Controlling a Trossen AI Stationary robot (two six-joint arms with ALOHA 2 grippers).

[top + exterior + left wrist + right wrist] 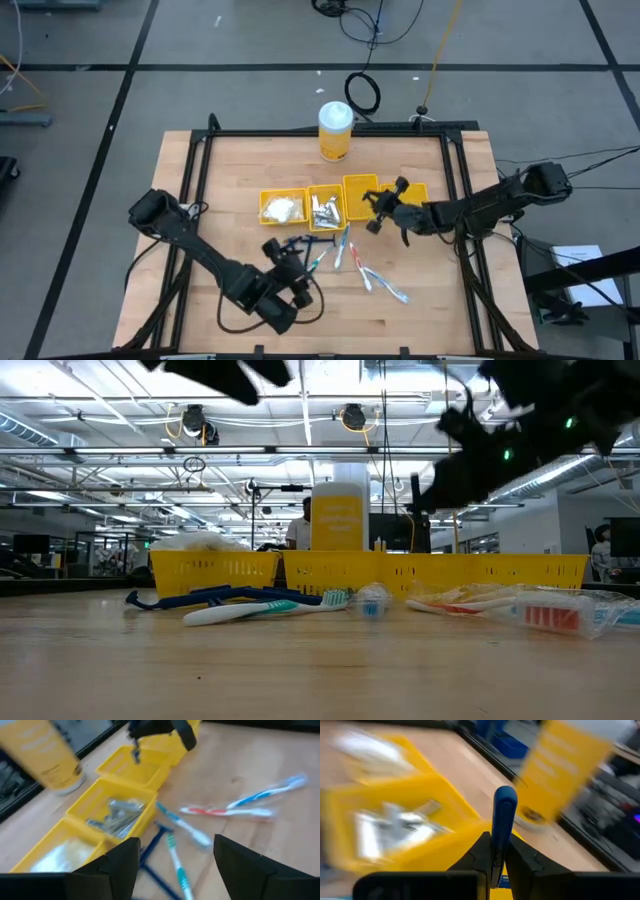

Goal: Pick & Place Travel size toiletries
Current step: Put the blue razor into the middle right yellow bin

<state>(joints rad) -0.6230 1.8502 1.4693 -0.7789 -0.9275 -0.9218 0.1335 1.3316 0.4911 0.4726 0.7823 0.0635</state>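
Observation:
My right gripper (376, 208) hovers over the third yellow bin (360, 190), shut on a dark blue razor (504, 815). My left gripper (288, 262) is open above the table's near middle, its fingers (120, 865) apart. Below it lie another blue razor (155, 855) and a teal toothbrush (177, 865). More toothbrushes (340, 250) (385, 285) lie flat on the wood. White puffy packets (283, 208) fill the first bin and silvery nail clippers the second. My right gripper pinches the razor's blue handle (499, 845) between its two fingers. The handle runs along the fingers, and its rounded end (505, 795) sticks out past the fingertips. The razor is lifted clear above the bins. The fingers hide its other end.
A tall yellow canister with a white lid (335, 130) stands behind the row of bins, near the far edge. A black rail frame (200, 200) borders the wooden table. A fourth bin (416, 190) sits under the right arm. Bare wood lies at the near right.

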